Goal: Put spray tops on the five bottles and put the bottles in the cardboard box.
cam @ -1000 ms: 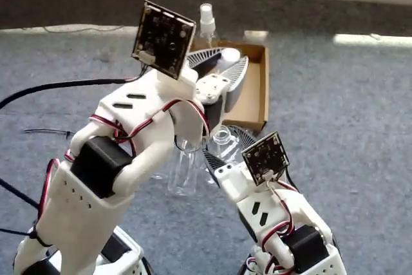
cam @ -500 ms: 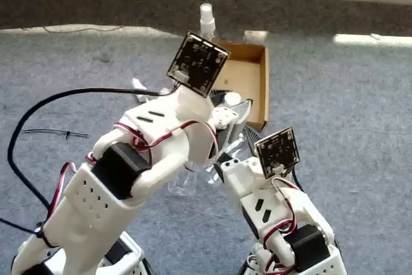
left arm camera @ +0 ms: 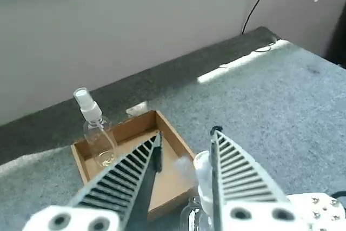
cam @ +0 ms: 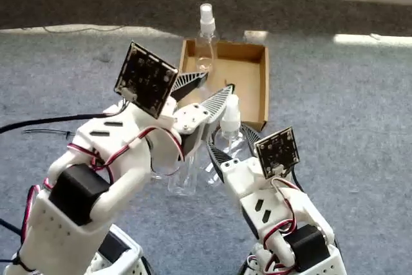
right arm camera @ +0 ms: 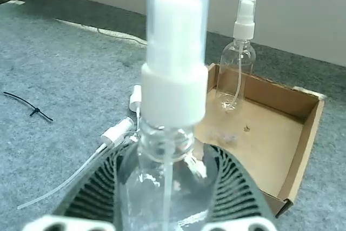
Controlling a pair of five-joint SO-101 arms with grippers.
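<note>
Right wrist view: right claw is clamped on a clear bottle, which stands upright. A white spray top sits on its neck, with a thin dip tube inside. High view: left claw is spread apart over that top. The top sits between its ribbed black fingers; contact unclear. A second capped bottle stands upright in the far corner of the cardboard box. An uncapped bottle lies on the grey carpeted desk.

No legible text or markings
</note>
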